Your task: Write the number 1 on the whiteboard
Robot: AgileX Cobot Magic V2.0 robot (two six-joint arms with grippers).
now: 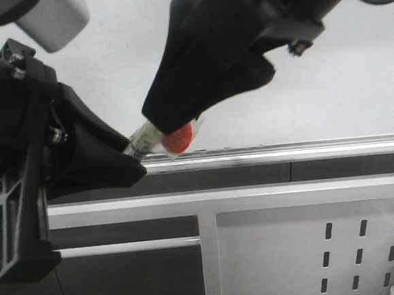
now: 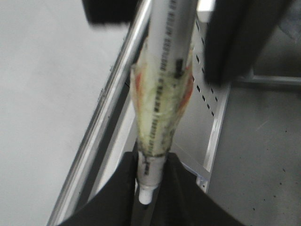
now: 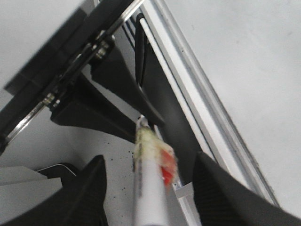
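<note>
- Whiteboard (image 1: pixel 355 73): large, flat, glossy pale grey-white panel standing upright at the back of the scene.
- Silver metal rail (image 1: pixel 306 151): runs horizontally along its lower edge.
- Visible board surface: no marker stroke.

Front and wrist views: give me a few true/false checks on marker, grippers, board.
1. The whiteboard shows no stroke in the front view. True.
2. The left gripper is clamped on the marker's end. True.
3. The right gripper pinches the marker. False: its fingers stand apart on either side of it.
4. The tape on the marker is blue. False: it is red and yellowish.
</note>
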